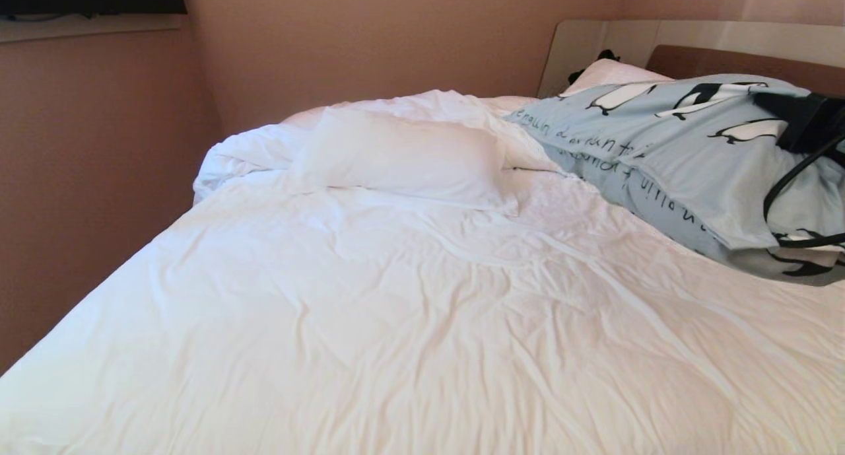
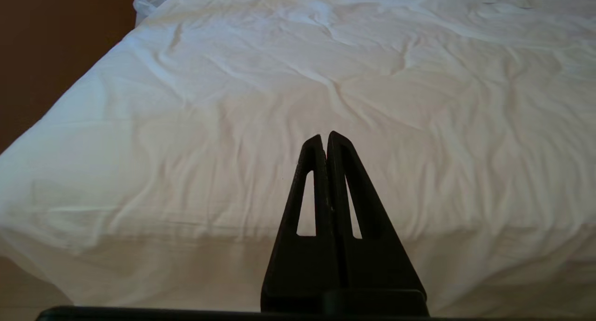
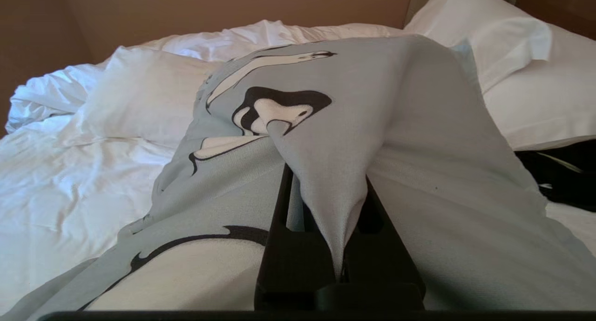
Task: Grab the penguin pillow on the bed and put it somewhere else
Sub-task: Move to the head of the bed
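The right hand (image 3: 326, 209) pinches a fold of the penguin pillow (image 1: 667, 144), holding it at the right side of the bed (image 1: 396, 323), near the headboard (image 1: 726, 59). A white pillow (image 1: 403, 158) lies to its left. The left hand (image 2: 324, 139), fingers pressed together, hovers at the foot of the bed.

The left gripper (image 2: 325, 137), fingers (image 2: 313, 172) pressed together, hangs before the bed (image 2: 195, 125) with its wrinkled white duvet.
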`<state>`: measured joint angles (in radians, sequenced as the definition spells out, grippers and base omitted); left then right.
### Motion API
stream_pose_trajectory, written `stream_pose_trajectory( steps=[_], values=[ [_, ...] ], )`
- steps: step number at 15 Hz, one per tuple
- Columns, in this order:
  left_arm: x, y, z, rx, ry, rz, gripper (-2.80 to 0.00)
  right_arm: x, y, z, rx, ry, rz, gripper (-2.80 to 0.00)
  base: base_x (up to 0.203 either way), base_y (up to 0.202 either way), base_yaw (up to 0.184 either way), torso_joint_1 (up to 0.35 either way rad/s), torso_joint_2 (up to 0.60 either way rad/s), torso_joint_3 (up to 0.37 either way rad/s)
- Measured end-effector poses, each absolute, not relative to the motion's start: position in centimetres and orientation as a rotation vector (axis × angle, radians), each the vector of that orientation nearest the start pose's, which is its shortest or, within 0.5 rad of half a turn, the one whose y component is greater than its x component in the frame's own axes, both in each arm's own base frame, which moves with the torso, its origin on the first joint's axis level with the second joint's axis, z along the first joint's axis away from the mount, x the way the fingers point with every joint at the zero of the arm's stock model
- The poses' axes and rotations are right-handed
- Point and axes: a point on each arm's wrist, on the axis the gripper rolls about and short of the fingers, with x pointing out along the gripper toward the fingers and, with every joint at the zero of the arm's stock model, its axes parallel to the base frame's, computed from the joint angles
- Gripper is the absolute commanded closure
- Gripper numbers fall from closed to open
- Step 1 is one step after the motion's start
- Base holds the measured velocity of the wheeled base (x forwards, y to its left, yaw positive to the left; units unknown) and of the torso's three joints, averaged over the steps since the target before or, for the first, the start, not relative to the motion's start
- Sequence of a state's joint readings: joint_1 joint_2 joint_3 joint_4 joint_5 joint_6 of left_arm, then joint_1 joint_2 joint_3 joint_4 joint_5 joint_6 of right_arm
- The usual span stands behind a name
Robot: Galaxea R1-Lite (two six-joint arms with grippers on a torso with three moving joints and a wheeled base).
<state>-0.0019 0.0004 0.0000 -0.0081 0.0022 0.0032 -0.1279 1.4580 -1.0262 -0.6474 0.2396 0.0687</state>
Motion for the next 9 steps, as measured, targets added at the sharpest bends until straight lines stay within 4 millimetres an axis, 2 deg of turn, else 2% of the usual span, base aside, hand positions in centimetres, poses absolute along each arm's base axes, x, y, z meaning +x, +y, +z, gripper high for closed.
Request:
stream_pose_trajectory(
  steps=[9],
  values=[
    [-2.3, 0.0, 7.6, 0.003, -0.009, 0.001, 0.00, 25.5, -7.2, 31.0, -0.002, -0.181, 0.123, 0.00, 0.000, -0.195, 0.000, 0.002, 0.00, 0.002]
  ],
)
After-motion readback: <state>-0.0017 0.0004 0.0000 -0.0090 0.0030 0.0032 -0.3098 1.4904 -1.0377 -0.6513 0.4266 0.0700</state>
